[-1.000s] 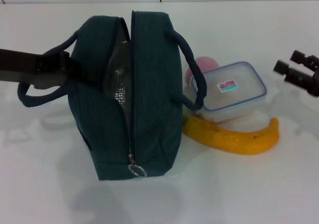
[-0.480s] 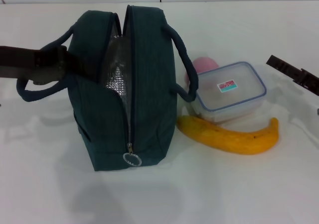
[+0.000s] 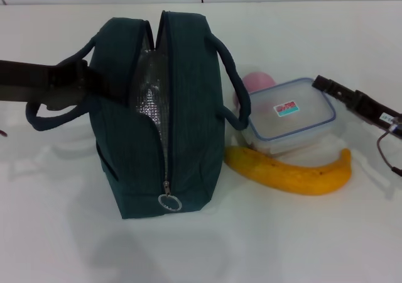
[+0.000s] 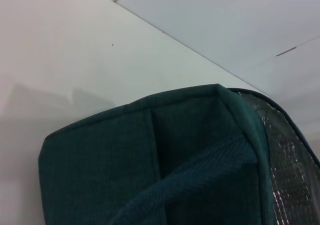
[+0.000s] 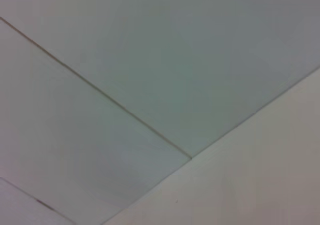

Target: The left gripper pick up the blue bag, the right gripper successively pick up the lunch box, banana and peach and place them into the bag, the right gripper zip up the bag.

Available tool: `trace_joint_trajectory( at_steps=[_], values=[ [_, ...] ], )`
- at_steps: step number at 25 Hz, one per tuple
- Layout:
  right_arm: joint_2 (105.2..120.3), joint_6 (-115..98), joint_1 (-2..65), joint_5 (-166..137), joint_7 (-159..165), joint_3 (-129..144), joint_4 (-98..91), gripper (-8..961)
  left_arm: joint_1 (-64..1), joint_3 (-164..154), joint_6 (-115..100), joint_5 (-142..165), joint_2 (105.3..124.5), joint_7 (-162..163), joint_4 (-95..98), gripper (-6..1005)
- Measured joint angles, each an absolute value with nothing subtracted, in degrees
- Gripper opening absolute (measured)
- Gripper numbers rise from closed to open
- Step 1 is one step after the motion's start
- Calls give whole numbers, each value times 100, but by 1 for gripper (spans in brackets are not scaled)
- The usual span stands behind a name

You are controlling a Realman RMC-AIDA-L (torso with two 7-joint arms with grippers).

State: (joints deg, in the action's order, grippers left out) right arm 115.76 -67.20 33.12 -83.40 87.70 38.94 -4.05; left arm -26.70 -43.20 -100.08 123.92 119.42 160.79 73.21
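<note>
Blue bag [image 3: 157, 116] upright, unzipped, left gripper [image 3: 78, 85] clamped on the left edge of its opening. Right of the bag — lunch box [image 3: 290, 115], banana [image 3: 292, 172] in front, peach [image 3: 257, 83] behind. Right gripper [image 3: 326, 85] just beside the lunch box — opening impossible to tell.

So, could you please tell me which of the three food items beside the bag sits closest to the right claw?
The lunch box: the right claw is at its far right corner, while the banana lies in front of the box and the peach is behind it.
</note>
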Motion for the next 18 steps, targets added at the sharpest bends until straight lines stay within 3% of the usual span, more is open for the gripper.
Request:
trace_joint_trajectory(
  at_steps=[18],
  values=[
    [11538, -7403, 3192, -8360, 10011, 4174, -384, 839, -2658, -4332, -10011, 12392, 11937, 15971, 7312, 35]
  ],
)
